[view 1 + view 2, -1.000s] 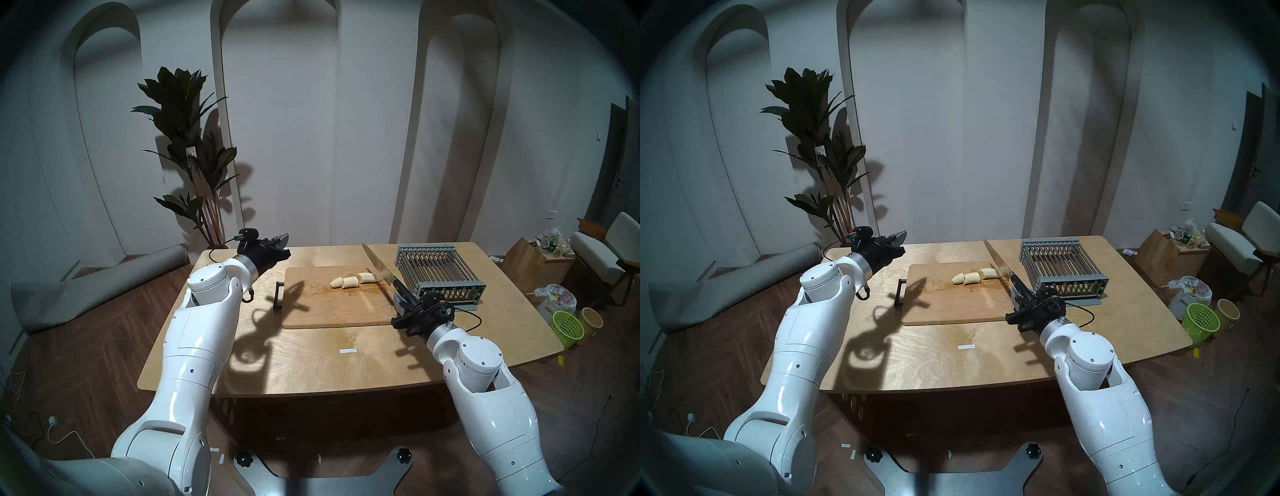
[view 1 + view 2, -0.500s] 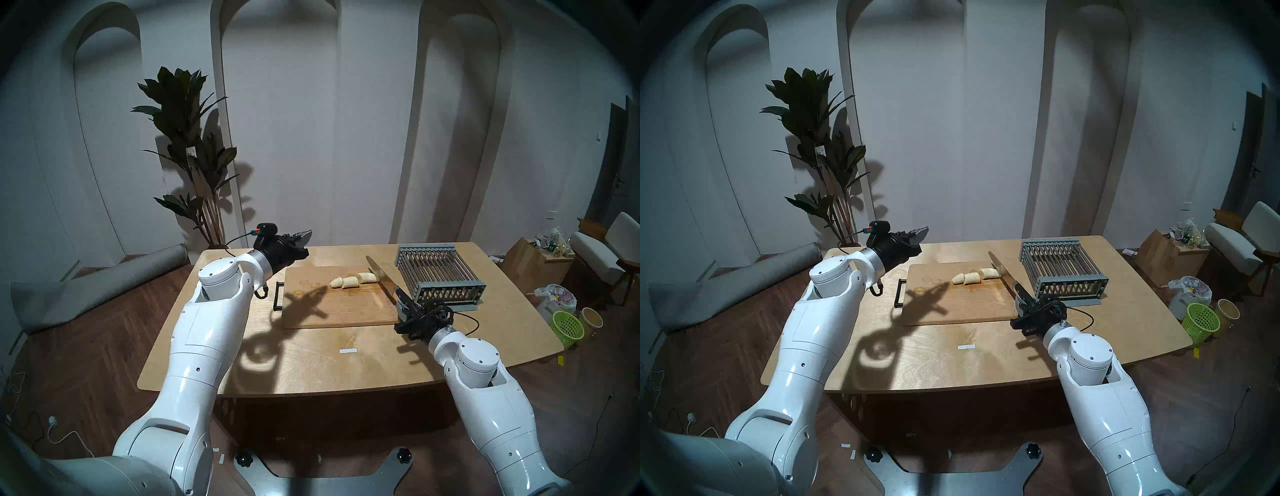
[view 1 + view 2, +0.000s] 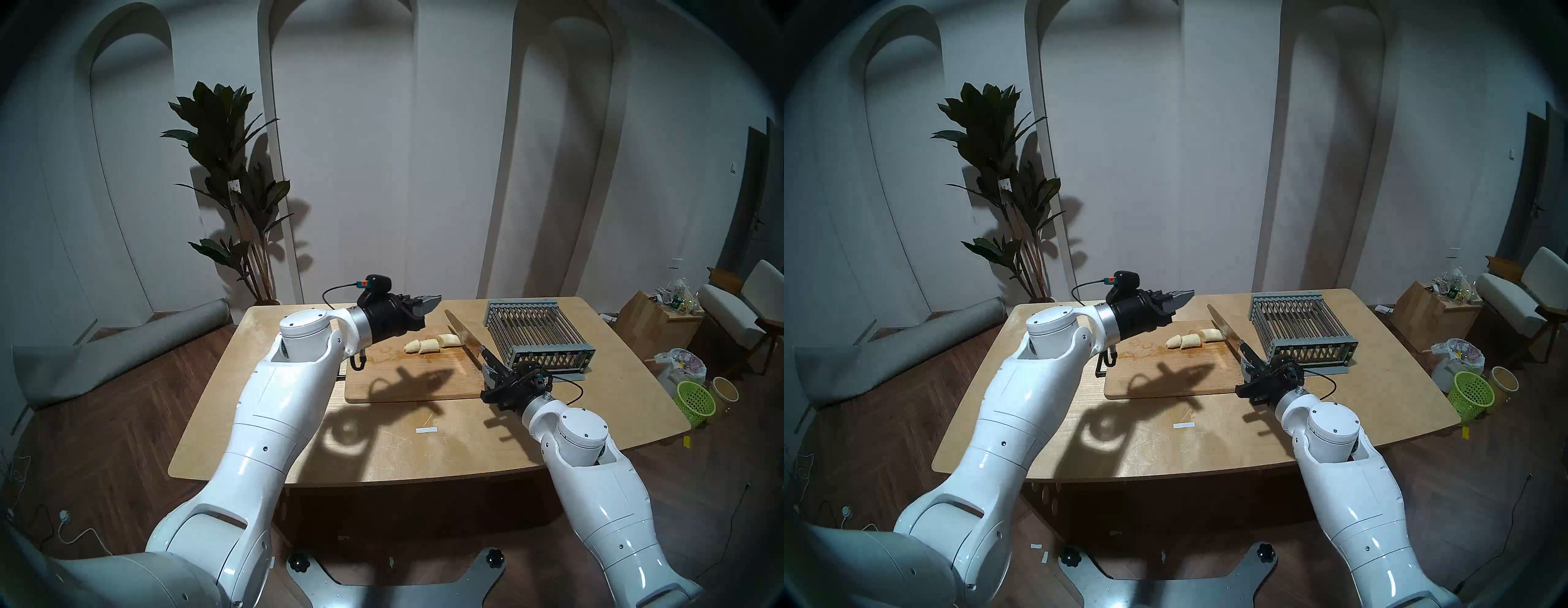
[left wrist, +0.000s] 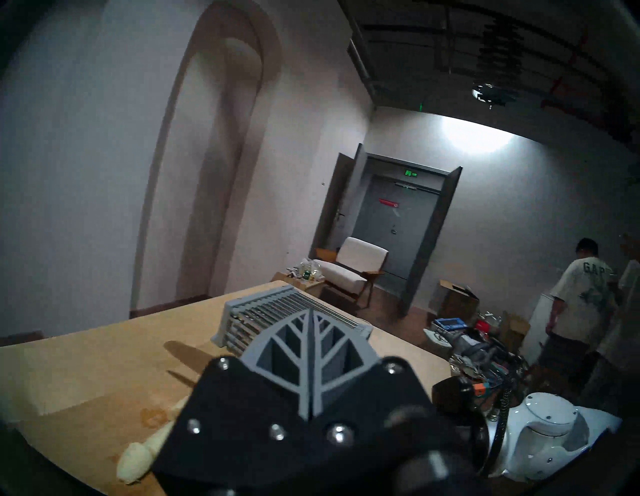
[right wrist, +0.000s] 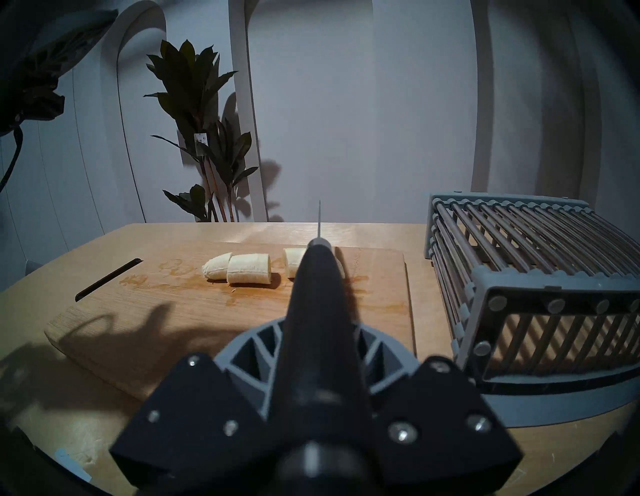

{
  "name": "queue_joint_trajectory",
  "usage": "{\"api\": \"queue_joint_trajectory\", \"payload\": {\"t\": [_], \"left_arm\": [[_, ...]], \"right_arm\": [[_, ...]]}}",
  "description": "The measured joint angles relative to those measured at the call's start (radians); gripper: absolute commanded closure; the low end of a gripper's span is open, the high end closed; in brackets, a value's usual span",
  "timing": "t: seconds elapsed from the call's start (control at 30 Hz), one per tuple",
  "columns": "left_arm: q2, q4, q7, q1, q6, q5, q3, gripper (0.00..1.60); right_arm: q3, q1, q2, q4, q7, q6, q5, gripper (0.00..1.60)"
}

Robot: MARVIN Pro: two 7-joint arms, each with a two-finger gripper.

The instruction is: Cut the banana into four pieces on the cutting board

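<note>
Banana (image 3: 432,343): It lies in pieces on the far part of the cutting board. I can see three pale chunks in a row. Two on the left touch each other. The third sits a little apart, just beside the knife blade. More banana may hide behind the knife handle in the right wrist view, but I cannot tell.

Cutting board (image 3: 407,388): It lies flat on the table (image 3: 382,454), with brown wet stains near the banana. The left arm hides its black handle end.

Knife (image 3: 464,337): The blade points away from the robot and slants up over the right end of the board.

Right gripper (image 3: 494,373): Its two grey fingers squeeze the black knife handle from both sides.

Left gripper (image 3: 428,302): It hangs in the air above the middle of the board, not touching anything. Its two grey fingers (image 4: 294,350) are pressed together with nothing between them.

Grey rack (image 3: 539,335): It stands on the table, just right of the board.
</note>
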Motion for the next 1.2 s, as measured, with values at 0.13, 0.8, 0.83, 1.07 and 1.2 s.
{"api": "queue_joint_trajectory", "payload": {"t": [0.13,0.8,0.83,1.07,1.2], "left_arm": [[-0.024,0.034,0.03,-0.033,0.003,0.029,0.025,1.6],[-0.129,0.452,0.101,-0.179,-0.139,0.142,0.12,1.6],[-0.131,0.468,0.097,-0.183,-0.146,0.141,0.12,1.6],[-0.144,0.548,0.072,-0.217,-0.182,0.135,0.12,1.6],[-0.152,0.584,0.061,-0.236,-0.2,0.134,0.12,1.6]], "right_arm": [[-0.007,0.003,-0.004,0.005,0.005,0.0,0.001,1.6],[-0.006,-0.006,-0.02,0.001,0.009,-0.007,0.007,1.6],[-0.006,-0.006,-0.02,0.0,0.009,-0.007,0.007,1.6],[-0.001,-0.01,-0.025,0.001,0.007,-0.007,0.01,1.6],[0.005,-0.014,-0.028,0.001,0.002,-0.008,0.012,1.6]]}}
